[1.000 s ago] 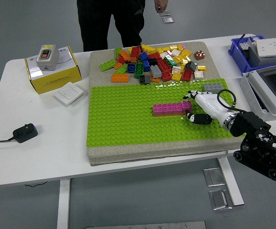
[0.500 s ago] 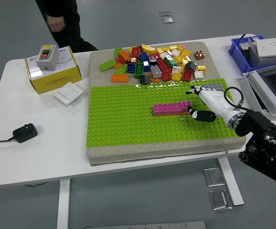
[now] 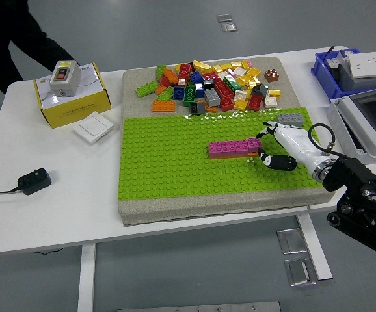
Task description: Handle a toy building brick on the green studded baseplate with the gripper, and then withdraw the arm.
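Robot hand at the end of the pink brick row

Right robot hand (image 3: 270, 144), white with black fingertips, reaches in from the 4 o'clock corner over the green baseplate (image 3: 168, 162). Its fingers (image 3: 264, 128) curl loosely beside the 3 o'clock end of a row of pink bricks (image 3: 233, 148); whether they touch or pinch the last brick I cannot tell. A small orange piece shows just under that end of the row. A grey brick (image 3: 291, 119) lies at 12 o'clock from the robot hand, near the baseplate's far corner. A heap of loose bricks (image 3: 211, 86) covers the grey mat beyond the baseplate. On the white desk (image 3: 51, 208), toward 9 o'clock, sit a yellow box (image 3: 71, 97) and a black plug (image 3: 33, 181). A person in dark clothes (image 3: 9, 39) stands at 11 o'clock.
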{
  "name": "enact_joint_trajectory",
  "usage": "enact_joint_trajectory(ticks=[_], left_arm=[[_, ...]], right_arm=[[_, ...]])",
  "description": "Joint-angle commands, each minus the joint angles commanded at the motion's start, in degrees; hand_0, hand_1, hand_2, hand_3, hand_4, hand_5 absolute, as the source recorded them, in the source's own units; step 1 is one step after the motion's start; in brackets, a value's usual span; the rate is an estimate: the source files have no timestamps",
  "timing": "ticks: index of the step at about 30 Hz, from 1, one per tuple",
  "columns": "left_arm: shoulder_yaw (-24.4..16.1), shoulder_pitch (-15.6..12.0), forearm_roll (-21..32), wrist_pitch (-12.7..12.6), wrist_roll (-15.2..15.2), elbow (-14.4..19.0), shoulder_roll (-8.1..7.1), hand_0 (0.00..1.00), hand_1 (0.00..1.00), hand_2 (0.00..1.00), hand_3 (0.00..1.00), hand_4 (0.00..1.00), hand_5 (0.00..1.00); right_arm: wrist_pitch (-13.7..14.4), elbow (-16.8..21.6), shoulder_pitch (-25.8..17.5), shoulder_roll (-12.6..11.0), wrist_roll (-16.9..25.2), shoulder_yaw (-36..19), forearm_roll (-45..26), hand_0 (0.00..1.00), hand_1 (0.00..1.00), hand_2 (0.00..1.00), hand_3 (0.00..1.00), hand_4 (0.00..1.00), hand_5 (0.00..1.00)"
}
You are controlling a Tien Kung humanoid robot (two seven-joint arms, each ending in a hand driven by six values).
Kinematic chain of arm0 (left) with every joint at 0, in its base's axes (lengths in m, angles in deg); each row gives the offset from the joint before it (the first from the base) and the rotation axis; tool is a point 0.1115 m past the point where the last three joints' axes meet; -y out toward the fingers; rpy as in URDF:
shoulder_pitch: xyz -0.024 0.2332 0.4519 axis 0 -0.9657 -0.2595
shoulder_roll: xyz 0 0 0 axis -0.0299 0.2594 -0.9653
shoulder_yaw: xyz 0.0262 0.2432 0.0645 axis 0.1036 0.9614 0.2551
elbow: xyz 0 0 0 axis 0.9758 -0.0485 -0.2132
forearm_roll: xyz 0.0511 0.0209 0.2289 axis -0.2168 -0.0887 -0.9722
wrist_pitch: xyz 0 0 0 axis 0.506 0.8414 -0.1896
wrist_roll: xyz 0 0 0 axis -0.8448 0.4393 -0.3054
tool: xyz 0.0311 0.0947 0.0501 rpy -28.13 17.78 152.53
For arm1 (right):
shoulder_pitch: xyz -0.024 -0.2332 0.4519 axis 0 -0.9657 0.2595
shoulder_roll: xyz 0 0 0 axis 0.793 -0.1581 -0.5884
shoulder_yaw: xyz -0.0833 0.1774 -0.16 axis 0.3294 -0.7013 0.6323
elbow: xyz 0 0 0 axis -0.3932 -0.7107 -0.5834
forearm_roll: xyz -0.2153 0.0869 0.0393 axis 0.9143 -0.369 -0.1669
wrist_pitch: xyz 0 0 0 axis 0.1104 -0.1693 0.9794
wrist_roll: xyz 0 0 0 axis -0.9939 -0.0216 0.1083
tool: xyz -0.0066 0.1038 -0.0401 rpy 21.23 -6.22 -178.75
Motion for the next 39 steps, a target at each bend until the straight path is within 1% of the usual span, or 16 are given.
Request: enact_joint_trajectory(ticks=[13,17,22,27,33,39], left_arm=[[0.1,0.1,0.0,0.0,0.0,0.0,-0.02,0.666,0.665,0.662,0.660,0.348,0.667],[0.2,0.2,0.0,0.0,-0.1,0.0,0.04,0.666,0.665,0.662,0.660,0.349,0.667],[0.2,0.2,0.0,0.0,0.0,0.0,0.03,0.666,0.665,0.662,0.660,0.349,0.667],[0.1,0.0,0.0,0.0,0.0,0.0,0.02,0.666,0.665,0.662,0.660,0.350,0.669],[0.2,0.0,0.0,0.0,-0.1,0.0,0.12,0.666,0.665,0.662,0.661,0.350,0.668],[0.1,-0.1,-0.1,0.1,0.0,0.0,0.12,0.666,0.665,0.662,0.661,0.350,0.668]], right_arm=[[0.0,-1.0,0.7,1.3,0.1,0.7,-0.8,0.907,0.916,0.970,0.722,0.519,0.412],[-0.1,-2.0,0.8,2.0,0.1,1.0,-1.0,0.907,0.916,0.970,0.721,0.520,0.415],[-0.1,-3.1,0.4,2.1,0.2,0.7,-1.1,0.907,0.916,0.970,0.721,0.520,0.415],[0.1,-2.6,-0.5,2.1,0.4,-0.1,-1.1,0.908,0.916,0.969,0.721,0.520,0.418],[0.5,-1.7,-1.3,3.5,0.5,-0.3,-0.6,0.910,0.917,0.969,0.720,0.521,0.421],[0.6,-2.1,-1.6,4.4,0.4,-0.9,0.0,0.910,0.919,0.969,0.719,0.520,0.422]])
